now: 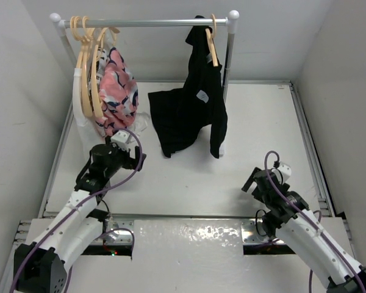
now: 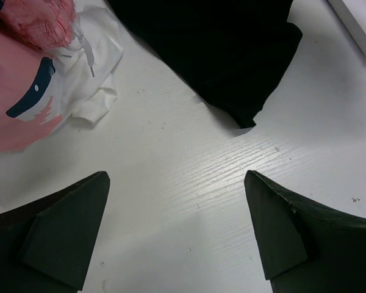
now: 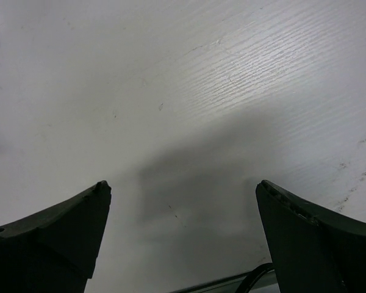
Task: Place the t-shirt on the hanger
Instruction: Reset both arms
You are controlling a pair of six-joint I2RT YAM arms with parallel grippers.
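The black t-shirt [image 1: 192,113] hangs lopsided from the cream hanger [image 1: 212,41] at the right end of the rail, one part draped out to the left, a small white label showing. Its lower edge also fills the top of the left wrist view, the t-shirt [image 2: 232,55] lying just beyond the fingers. My left gripper [image 1: 133,157] is open over bare table, left of the shirt's hem, and in its own view the left gripper [image 2: 177,183] holds nothing. My right gripper [image 1: 251,182] is open low at the right, and the right gripper [image 3: 183,189] sees only table.
A bunch of cream hangers [image 1: 88,61] and a pink, white and navy garment [image 1: 117,88] hang at the rail's left end; that garment [image 2: 24,91] lies close to my left fingers. The rack's rail [image 1: 146,23] and right post [image 1: 229,55] stand at the back. White walls enclose the table.
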